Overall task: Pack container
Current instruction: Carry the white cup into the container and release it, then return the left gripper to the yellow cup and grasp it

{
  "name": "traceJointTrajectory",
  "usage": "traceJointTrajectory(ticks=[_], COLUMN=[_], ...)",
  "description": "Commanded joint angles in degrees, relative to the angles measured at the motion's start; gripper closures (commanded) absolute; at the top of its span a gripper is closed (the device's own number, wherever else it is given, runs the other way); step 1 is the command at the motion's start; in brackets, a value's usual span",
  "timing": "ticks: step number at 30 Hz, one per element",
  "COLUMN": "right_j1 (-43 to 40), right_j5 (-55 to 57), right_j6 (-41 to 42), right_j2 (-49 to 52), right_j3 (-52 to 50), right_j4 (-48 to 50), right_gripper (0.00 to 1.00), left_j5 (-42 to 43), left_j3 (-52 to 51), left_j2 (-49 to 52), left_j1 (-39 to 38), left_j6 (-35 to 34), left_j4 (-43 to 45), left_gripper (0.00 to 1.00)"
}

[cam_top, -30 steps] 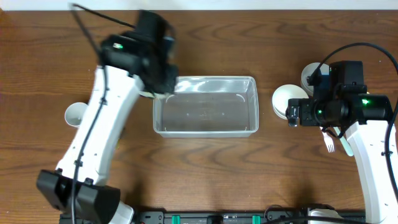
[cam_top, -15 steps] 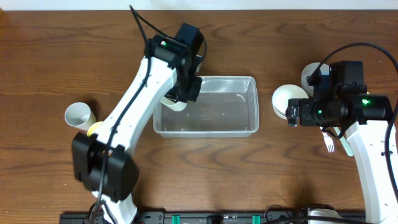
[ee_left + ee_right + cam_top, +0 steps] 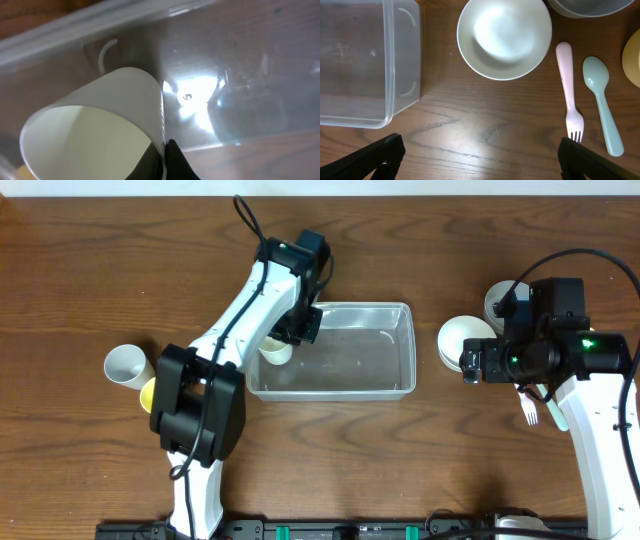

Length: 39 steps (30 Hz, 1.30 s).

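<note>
1. Left gripper (image 3: pixel 291 336): clamped on the wall of a white cup (image 3: pixel 95 127), with one dark finger (image 3: pixel 176 159) outside the rim and the other inside it.
2. White cup: held tilted between those fingers, mouth turned up toward the wrist camera. Positioned inside the left end of the container (image 3: pixel 240 75), close to its corner.
3. Container (image 3: pixel 411 350): resting on the wooden table (image 3: pixel 330 450), directly beneath the left fingers. Seen again in the right wrist view (image 3: pixel 391 65), ahead of the right gripper's left finger and well apart from it.
4. Right gripper (image 3: pixel 480 145): fingers spread wide, one at each lower corner of the wrist view, with bare wood between the tips.
5. White bowl (image 3: pixel 505 37): upright on the table, ahead of the right fingers and roughly centred between them. Near the short end of the container, apart from it.
6. Pink fork (image 3: pixel 568 95) and pale green spoon (image 3: pixel 602 100): lying side by side, apart, ahead of the right-hand finger. Fork tines pointing toward that finger; spoon bowl pointing away.
7. Second white cup (image 3: pixel 125 363): standing on the table outside the container, well apart from the left fingers.
</note>
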Motion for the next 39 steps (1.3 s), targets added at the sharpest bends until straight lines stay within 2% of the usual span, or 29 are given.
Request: traceJointTrajectory(ticks=[1, 7, 9, 13, 20, 25, 27, 29, 31, 35, 39], right_j1=[-0.72, -0.74, -0.74, -0.72, -0.74, -0.74, -0.74, -0.74, -0.74, -0.72, -0.72], right_j5=[0.2, 0.2, 0.2, 0.2, 0.22, 0.2, 0.22, 0.2, 0.2, 0.2, 0.2], right_j6=[-0.24, -0.22, -0.22, -0.24, -0.24, -0.24, -0.24, -0.24, -0.24, -0.22, -0.22], right_j2=[-0.04, -0.04, -0.04, -0.04, -0.04, -0.04, -0.04, -0.04, -0.04, -0.04, -0.04], right_j3=[1.18, 1.18, 1.18, 1.18, 1.18, 1.18, 1.18, 1.18, 1.18, 1.18, 1.18], right_j4=[-0.07, -0.07, -0.07, -0.07, -0.02, -0.02, -0.02, -0.02, 0.04, 0.17, 0.17], right_gripper=[0.01, 0.01, 0.01, 0.01, 0.01, 0.01, 0.01, 0.01, 0.01, 0.01, 0.01], left_j5=[-1.33, -2.43, -2.4, -2.4, -2.43, -2.47, -4.15, -7.91, -11.19, -11.87, -11.76], left_j3=[-0.28, -0.28, -0.28, -0.28, 0.13, 1.27, 1.36, 1.36, 1.33, 1.14, -1.77], left_j2=[0.17, 0.17, 0.17, 0.17, -1.4, -9.99, -15.28, -20.55, -25.42, -33.0, -37.79], left_j1=[0.37, 0.42, 0.42, 0.42, 0.42, 0.42, 0.61, 1.31, 3.23, 11.39, 21.11], left_j6=[0.98, 0.98, 0.98, 0.98, 0.96, 0.96, 0.39, -2.69, -7.96, -18.49, -20.52], left_j4=[0.87, 2.14, 2.1, 1.86, 0.81, 0.74, 0.55, -0.68, -3.26, -11.23, -14.95], left_gripper=[0.94, 0.89, 0.73, 0.63, 0.57, 0.53, 0.48, 0.4, 0.36, 0.35, 0.35])
